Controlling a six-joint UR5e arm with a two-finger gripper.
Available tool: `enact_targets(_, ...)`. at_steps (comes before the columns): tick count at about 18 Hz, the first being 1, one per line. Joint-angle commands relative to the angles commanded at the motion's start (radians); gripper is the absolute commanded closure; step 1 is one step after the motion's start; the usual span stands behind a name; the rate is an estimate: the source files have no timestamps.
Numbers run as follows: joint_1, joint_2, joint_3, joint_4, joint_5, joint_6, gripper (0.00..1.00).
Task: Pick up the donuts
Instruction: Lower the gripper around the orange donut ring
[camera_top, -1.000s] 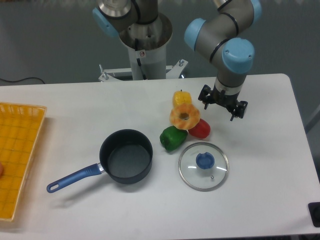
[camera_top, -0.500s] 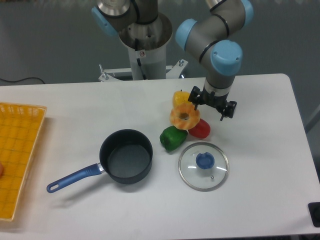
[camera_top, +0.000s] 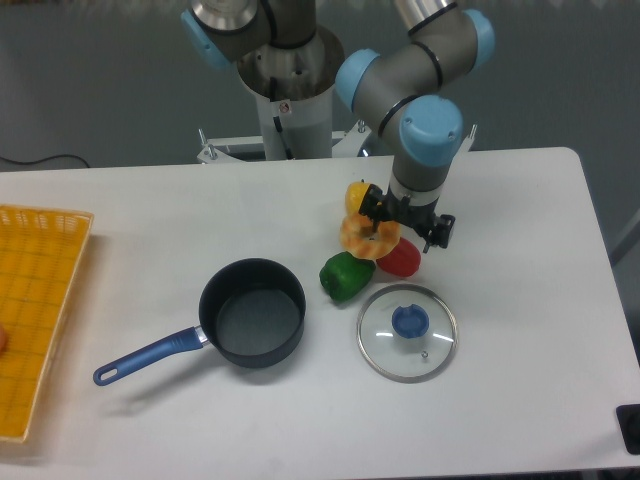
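Sliding left since the earlier shots, the gripper (camera_top: 403, 218) now sits right over the donut's (camera_top: 364, 238) right side instead of out past the red pepper (camera_top: 402, 260). The jaws are open. The donut is in the same spot, leaning in a tight cluster with the yellow pepper (camera_top: 356, 195) behind it, the green pepper (camera_top: 344, 276) in front-left and the red one at its right, all touching or nearly so. A glass lid (camera_top: 407, 332) lies just in front, a blue-handled saucepan (camera_top: 250, 312) to the left, a yellow basket (camera_top: 35, 310) at the far left edge. The arm's wrist points straight down.
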Motion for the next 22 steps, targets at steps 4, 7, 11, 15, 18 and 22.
enact_targets(4, 0.0, 0.0, -0.006, 0.003, 0.0, 0.005, 0.08)
enact_targets(7, 0.0, 0.0, -0.009, 0.003, 0.002, 0.011, 0.11)
enact_targets(11, -0.002, 0.0, -0.011, 0.003, 0.006, 0.02, 0.15)
enact_targets(15, -0.003, -0.002, -0.011, 0.005, 0.009, 0.021, 0.3)
enact_targets(18, -0.003, -0.002, -0.011, 0.003, 0.017, 0.043, 0.41)
enact_targets(22, -0.003, 0.0, -0.011, 0.003, 0.02, 0.044, 0.59)
